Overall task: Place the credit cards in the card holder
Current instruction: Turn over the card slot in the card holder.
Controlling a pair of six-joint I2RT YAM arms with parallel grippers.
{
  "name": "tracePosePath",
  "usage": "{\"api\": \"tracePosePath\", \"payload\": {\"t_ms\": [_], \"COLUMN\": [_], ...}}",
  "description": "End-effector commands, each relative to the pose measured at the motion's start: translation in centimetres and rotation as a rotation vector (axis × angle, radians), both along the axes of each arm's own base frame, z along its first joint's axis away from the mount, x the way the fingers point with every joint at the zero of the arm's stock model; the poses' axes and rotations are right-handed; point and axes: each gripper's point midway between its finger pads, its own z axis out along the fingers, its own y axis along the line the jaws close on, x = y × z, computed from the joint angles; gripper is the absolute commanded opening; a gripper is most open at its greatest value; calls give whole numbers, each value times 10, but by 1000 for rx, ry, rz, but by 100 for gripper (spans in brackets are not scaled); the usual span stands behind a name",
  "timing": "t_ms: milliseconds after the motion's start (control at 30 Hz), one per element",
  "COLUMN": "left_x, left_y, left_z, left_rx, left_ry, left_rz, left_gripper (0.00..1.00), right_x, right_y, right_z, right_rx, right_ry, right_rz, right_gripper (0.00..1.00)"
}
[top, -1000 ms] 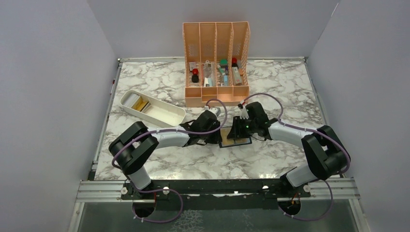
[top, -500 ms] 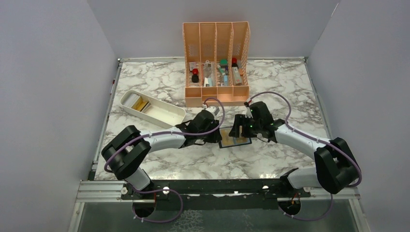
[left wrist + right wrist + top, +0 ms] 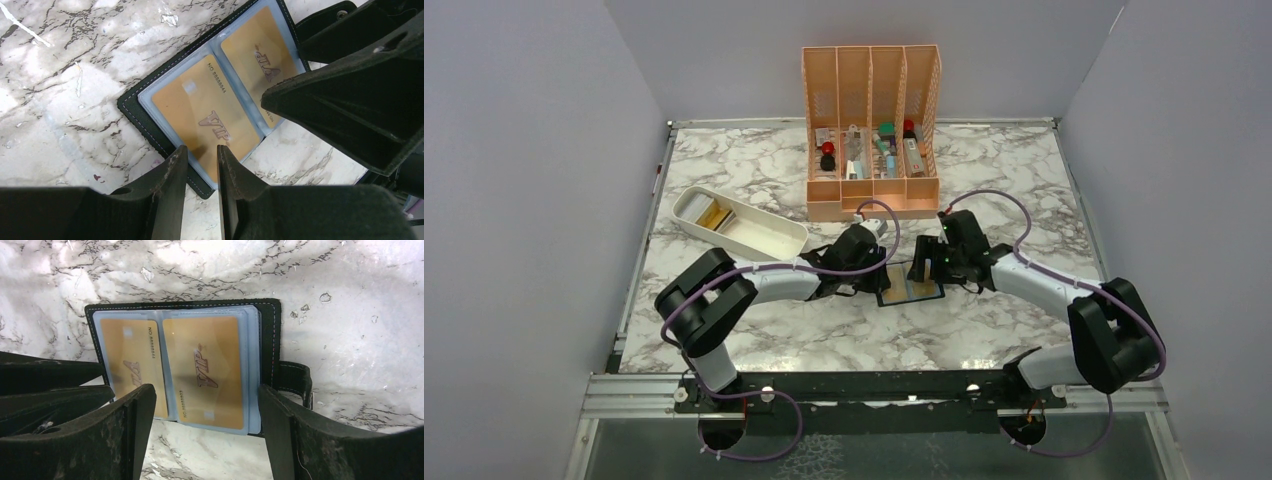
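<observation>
The card holder [image 3: 910,291] lies open on the marble worktop [image 3: 984,330] between both grippers, two gold credit cards [image 3: 208,370] in its sleeves. Left gripper [image 3: 202,165]: jaws nearly together over its edge, gripping nothing. Right gripper [image 3: 206,412]: jaws wide apart

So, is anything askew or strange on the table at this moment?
Nothing stands out. The black folding card holder lies open and flat on the marble table, with two gold cards sitting straight in its clear bluish pockets. More gold cards lie in the white oblong tray.
</observation>
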Motion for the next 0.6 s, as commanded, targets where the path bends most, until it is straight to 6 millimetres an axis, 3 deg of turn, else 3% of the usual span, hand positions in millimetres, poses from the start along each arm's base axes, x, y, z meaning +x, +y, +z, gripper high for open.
{"api": "tracePosePath", "payload": {"t_ms": [0, 367, 567], "left_x": [4, 2, 2], "left_y": [-4, 6, 8], "left_z": [-4, -19, -18], "left_rx": [8, 48, 53], "left_ry": [-10, 2, -1], "left_rz": [-14, 6, 13], "left_gripper": [31, 31, 31], "right_x": [7, 3, 3], "right_y": [2, 12, 14], "right_z": [-1, 9, 18], "right_rx": [5, 69, 87], "right_ry": [-14, -28, -40], "right_rz": [0, 39, 42], "right_gripper": [79, 67, 67]}}
